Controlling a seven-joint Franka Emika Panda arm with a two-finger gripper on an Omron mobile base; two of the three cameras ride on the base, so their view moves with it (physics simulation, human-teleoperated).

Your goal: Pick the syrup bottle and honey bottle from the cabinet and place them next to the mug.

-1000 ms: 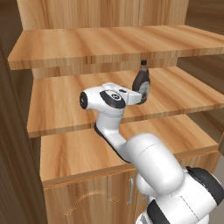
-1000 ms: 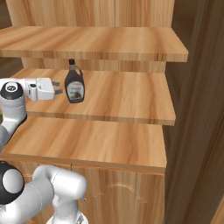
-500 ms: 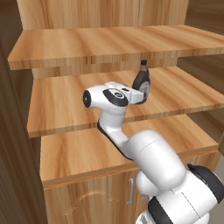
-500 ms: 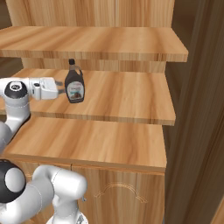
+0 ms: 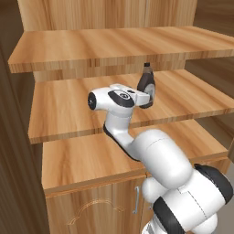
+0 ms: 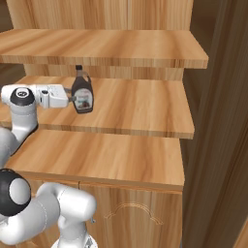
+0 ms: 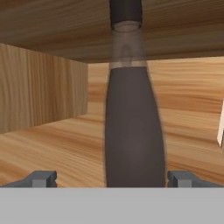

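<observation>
Change since the earlier frame: the white arm's two-finger gripper [image 6: 73, 99] has been brought forward until it reaches the dark brown flask-shaped syrup bottle [image 6: 82, 92] with black cap and pale label. Bottle: stood upright on the middle plank shelf [image 6: 145, 104] of the light wooden cabinet [image 5: 114, 45]. Jaws: spread wide, one dark fingertip [image 7: 41, 178] seen on each side of the bottle body, the right one touching it.
</observation>
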